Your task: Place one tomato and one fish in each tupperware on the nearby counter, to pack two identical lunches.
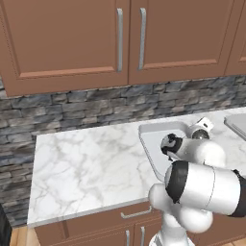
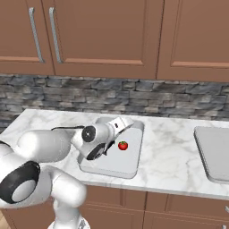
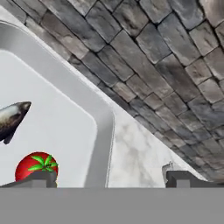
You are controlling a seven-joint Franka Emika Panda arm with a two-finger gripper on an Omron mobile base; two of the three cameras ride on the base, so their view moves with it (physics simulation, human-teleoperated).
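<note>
A grey stone backsplash (image 2: 134, 96) runs along the wall beyond the pincer. Above it hang brown wooden wall cabinets (image 1: 72, 38) with upright metal handles (image 1: 119, 41). Below the pincer, brown drawer fronts (image 1: 103, 218) carry a metal pull (image 1: 136, 214).

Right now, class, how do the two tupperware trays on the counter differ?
The near tupperware holds a red tomato and a dark grey fish; the far tupperware shows nothing on its visible part. The near tupperware is partly hidden by the arm; the far tupperware is cut off by the picture's right edge. Both are pale grey, shallow, round-cornered, on the marble counter.
</note>
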